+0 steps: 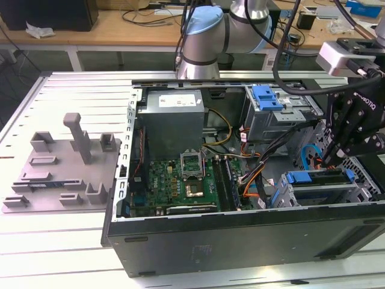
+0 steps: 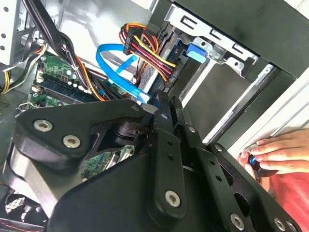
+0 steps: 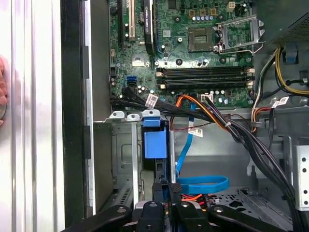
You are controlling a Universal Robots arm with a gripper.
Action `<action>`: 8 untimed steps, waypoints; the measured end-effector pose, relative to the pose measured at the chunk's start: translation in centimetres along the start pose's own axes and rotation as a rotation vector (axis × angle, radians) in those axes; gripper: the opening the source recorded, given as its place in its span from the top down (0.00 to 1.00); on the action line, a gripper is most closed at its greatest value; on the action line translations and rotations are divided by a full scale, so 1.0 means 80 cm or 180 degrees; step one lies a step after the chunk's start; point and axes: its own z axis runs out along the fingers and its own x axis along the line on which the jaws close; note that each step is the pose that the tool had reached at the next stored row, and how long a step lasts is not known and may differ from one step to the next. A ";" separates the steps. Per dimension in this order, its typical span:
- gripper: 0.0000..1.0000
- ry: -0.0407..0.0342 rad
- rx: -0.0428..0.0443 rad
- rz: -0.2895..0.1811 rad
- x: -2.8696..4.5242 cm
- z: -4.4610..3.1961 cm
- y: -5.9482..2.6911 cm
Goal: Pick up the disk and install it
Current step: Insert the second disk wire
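Exterior view: gripper [image 1: 329, 161] low over open computer case [image 1: 240, 238], at disk [image 1: 319, 177] sitting edge-up in drive cage at the exterior view's right. First wrist view: disk's blue carrier [image 3: 155, 140] seated in cage slot, fingers [image 3: 160, 189] close together at its end; pinch or mere touch unclear. Second wrist view: person's hand [image 2: 282, 152] beside case; blue flat cable [image 2: 116, 65].

disk [image 1: 319, 177] mostly hidden in drive cage [image 1: 361, 191]
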 end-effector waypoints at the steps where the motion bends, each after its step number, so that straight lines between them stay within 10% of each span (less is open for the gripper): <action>1: 0.84 0.0000 0.0000 0.0000 0.0013 0.0001 0.000; 8: 0.84 -0.0006 0.0017 -0.0013 0.0025 0.0005 0.000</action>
